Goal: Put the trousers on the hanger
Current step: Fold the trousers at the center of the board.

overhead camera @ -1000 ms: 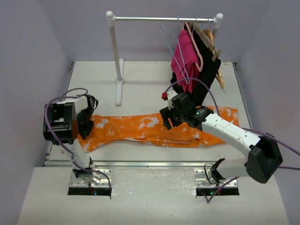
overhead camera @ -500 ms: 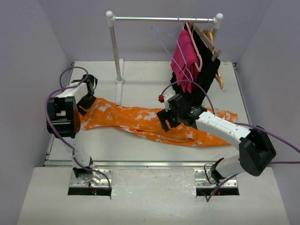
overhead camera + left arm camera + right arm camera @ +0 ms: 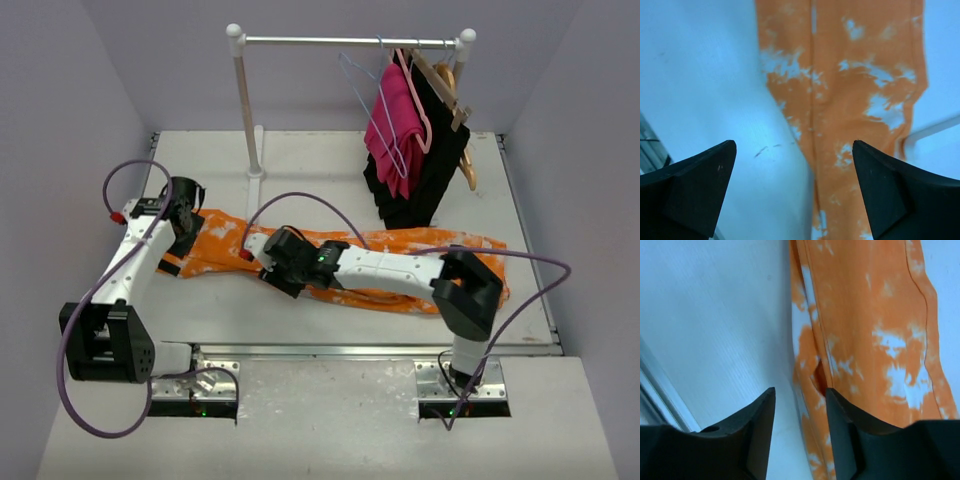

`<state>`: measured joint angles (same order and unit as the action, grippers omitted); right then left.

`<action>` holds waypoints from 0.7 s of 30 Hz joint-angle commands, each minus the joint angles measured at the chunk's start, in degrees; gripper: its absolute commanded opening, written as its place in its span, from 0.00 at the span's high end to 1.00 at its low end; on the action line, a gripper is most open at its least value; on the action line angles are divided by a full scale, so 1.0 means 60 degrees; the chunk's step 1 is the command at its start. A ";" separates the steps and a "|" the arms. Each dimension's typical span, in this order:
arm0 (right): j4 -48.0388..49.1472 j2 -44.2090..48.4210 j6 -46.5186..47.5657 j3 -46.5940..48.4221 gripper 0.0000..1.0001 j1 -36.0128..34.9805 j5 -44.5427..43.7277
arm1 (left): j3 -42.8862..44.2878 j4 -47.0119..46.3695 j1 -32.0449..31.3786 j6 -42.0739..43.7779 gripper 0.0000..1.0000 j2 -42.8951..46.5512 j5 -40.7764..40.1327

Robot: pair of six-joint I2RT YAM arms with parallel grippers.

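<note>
A: White worktop (image 3: pixel 320 160), plain and matt, with pale lilac-grey walls (image 3: pixel 60 100) on three sides. A rack (image 3: pixel 243 110) with white posts and a metal rail stands at the far edge.

B: Where are the trousers (image 3: pixel 225 248)?

A: Flat on the worktop, in front of the rack. Their long axis runs left to right, slanting a little: the left end lies farther back, the right end nearer. Which end is the waist I cannot tell.

B: And the hanger (image 3: pixel 352 82)?

A: On the rail, right of its middle, hook over the bar, bare, triangle hanging down and tilted to the left. Just to its right the rail carries a pink garment (image 3: pixel 392 125), then a black garment (image 3: pixel 435 175) and a wooden hanger (image 3: pixel 452 92).

B: The left pincer (image 3: pixel 795 150)?

A: Over the trousers' left end, jaws wide apart, nothing between them; below it are the cloth's edge and bare worktop.

B: The right pincer (image 3: pixel 800 395)?

A: Low over the near edge of the trousers, left of their middle. Its jaws stand a little apart, and the cloth's edge shows in the narrow gap. Whether they touch the cloth I cannot tell.
</note>
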<state>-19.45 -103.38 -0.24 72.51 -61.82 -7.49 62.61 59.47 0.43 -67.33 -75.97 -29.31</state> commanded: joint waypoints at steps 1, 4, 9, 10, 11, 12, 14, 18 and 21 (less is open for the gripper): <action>-0.0253 -0.1830 0.1016 0.1729 0.58 -0.0362 -0.1046 | -0.1539 0.0541 0.0039 -0.0990 0.00 0.1075 0.0219; -0.0043 -0.2746 0.1431 0.2475 0.62 -0.0560 -0.1693 | -0.2276 0.0132 0.0061 -0.1191 0.00 0.1222 0.0425; 0.0333 -0.3598 0.1887 0.3303 0.66 -0.0592 -0.2292 | -0.2859 -0.1367 0.0369 -0.0781 0.00 0.0811 0.0780; 0.0255 -0.3803 0.1966 0.3482 0.66 -0.0590 -0.2346 | -0.2922 -0.1566 0.0440 -0.0738 0.00 0.0594 0.0786; 0.0223 -0.3976 0.2054 0.3572 0.67 -0.0581 -0.2420 | -0.2948 -0.1756 0.0490 -0.0693 0.00 0.0364 0.0772; 0.0340 -0.4085 0.2133 0.3563 0.68 -0.0581 -0.2607 | -0.2939 -0.1944 0.0540 -0.0614 0.00 0.0136 0.0801; 0.0565 -0.4238 0.2239 0.3503 0.78 -0.0589 -0.2880 | -0.2919 -0.2156 0.0586 -0.0465 0.00 -0.0216 0.0748; 0.0518 -0.3834 0.1961 0.3308 1.00 -0.0596 -0.2693 | -0.2917 -0.2342 0.0728 -0.0397 0.00 -0.0625 0.0576; 0.0613 -0.2471 0.1553 0.2536 1.00 -0.0564 -0.1500 | -0.2861 -0.1953 0.0764 -0.0704 0.00 -0.0667 0.0091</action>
<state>-18.99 -127.93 11.37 90.97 -65.38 -21.94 44.95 47.89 4.00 -70.33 -80.03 -25.40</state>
